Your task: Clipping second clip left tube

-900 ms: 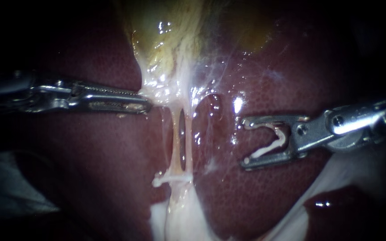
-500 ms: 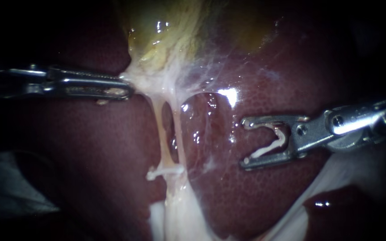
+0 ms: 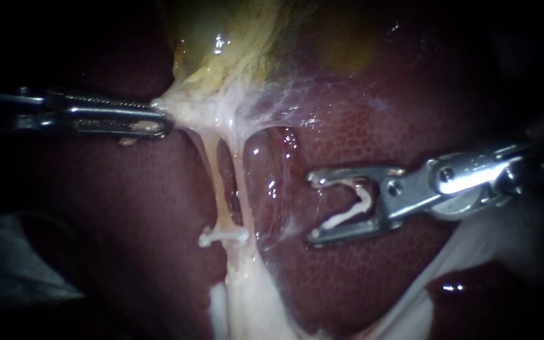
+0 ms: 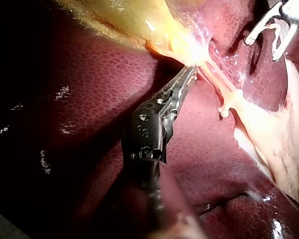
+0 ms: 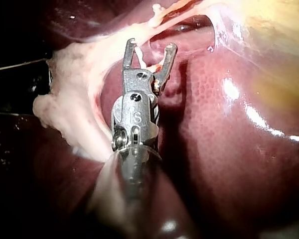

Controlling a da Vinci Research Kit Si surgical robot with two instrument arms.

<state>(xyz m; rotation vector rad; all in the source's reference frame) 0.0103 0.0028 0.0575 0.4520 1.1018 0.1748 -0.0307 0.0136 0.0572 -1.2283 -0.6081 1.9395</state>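
**Steel jaws hold an open clip beside two stretched tubes**

Silver and slim, the left instrument (image 3: 162,124) comes in from the left of the endoscope view. Its jaws are clamped together on pale tissue at the foot of the yellow-green gallbladder (image 3: 240,44), holding that tissue in a taut peak. From the peak two thin pale strands run down across the dark red liver (image 3: 114,214). They are the left tube (image 3: 211,167) and, just beside it, the right tube (image 3: 239,182), with a narrow slit of liver showing between them. A white placed clip (image 3: 223,237) sits crosswise at the strands' lower end, above a broad band of whitish fatty tissue (image 3: 247,296). Whether it grips one strand or both cannot be told.

The right instrument (image 3: 311,209) enters from the right with its jaws spread wide and gripping no tissue. A bent white loaded clip (image 3: 351,208) is seated inside them. The tips lie over the liver, near the right tube but apart from it. The left tube lies beyond the right tube, untouched.

The left wrist view shows the left instrument (image 4: 189,74) pinched onto bright tissue where the gallbladder narrows, with the placed clip (image 4: 224,110) just ahead of it. The right wrist view shows the right instrument (image 5: 150,46) gaping over the liver, short of the pale strands ahead.
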